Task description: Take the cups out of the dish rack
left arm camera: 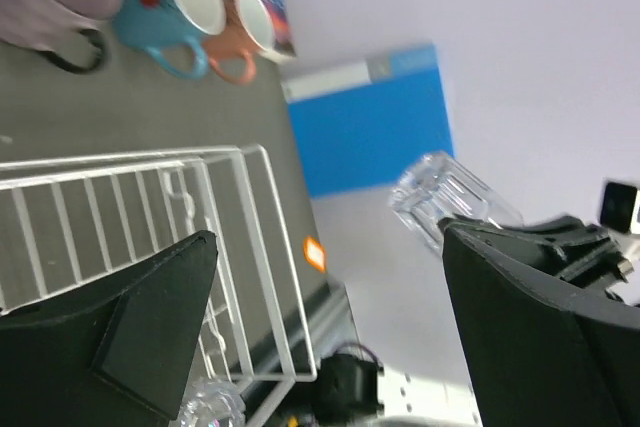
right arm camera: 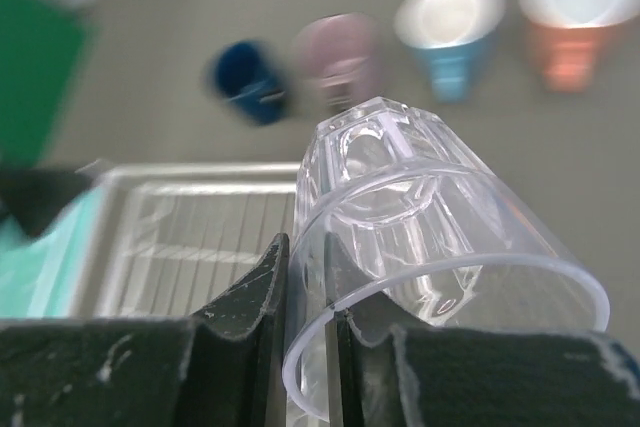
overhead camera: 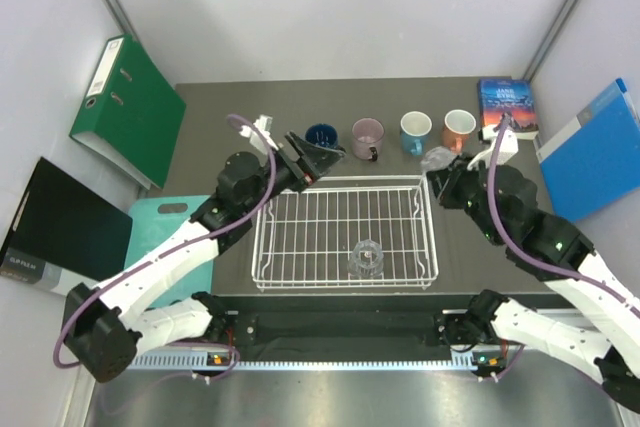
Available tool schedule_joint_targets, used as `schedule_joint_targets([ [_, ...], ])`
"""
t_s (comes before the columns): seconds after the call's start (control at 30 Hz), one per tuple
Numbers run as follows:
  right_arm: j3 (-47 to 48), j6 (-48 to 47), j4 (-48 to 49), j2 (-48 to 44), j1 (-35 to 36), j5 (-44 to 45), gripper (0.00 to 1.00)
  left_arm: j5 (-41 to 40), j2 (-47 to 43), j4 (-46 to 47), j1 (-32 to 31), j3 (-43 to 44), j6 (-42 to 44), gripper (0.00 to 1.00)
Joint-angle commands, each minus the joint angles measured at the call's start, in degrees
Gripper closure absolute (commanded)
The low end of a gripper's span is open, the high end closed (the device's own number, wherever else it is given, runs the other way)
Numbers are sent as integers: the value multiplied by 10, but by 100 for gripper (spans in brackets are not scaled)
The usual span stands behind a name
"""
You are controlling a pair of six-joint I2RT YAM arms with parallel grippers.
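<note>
- Gripping a clear glass [right arm camera: 430,237] at its rim, the right gripper [right arm camera: 308,282] has its two fingers closed, with the glass wall pinched between them. The glass lies tilted, its base pointing away from the wrist.
- From above, this glass sits near the far right corner of the white wire rack [overhead camera: 300,237], just outside the rack's wall and in front of the light blue mug [overhead camera: 415,131].
- The left gripper [left arm camera: 328,235] has its fingers spread wide apart with nothing between them. It hangs at the far left edge of the rack, close to the navy mug [overhead camera: 321,137].
- A second glass [overhead camera: 366,258] stands inside the rack, on the grid floor near the front wall and about midway along it. Whether it is mouth up or mouth down cannot be told.
- Four mugs stand in a row on the dark table [overhead camera: 210,117] behind the rack, mouths up. From left to right they are the navy mug, the pink mug [overhead camera: 367,136], the light blue mug and the orange mug [overhead camera: 459,128].
- A book [overhead camera: 508,105] lies at the far right corner of the table, just beside the orange mug.
- A blue folder [overhead camera: 595,152] leans on the right, and a green binder [overhead camera: 128,112] leans on the left.
- A teal cutting board [overhead camera: 160,237] lies to the left of the rack, partly under the left arm.
</note>
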Motion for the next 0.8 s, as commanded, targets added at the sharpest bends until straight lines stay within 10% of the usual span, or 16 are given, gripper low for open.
schedule_joint_targets([
  [0.0,73,-14,-121,85,-50,201,100,-139,-23,-93,4,-7,-11,1],
  [0.2,50,-12,-67,190,-288,-47,100,-130,41,-259,4,84,35,1],
  [0.77,89,53,-13,492,-352,-135,100,-156,87,-412,3,155,137,1],
])
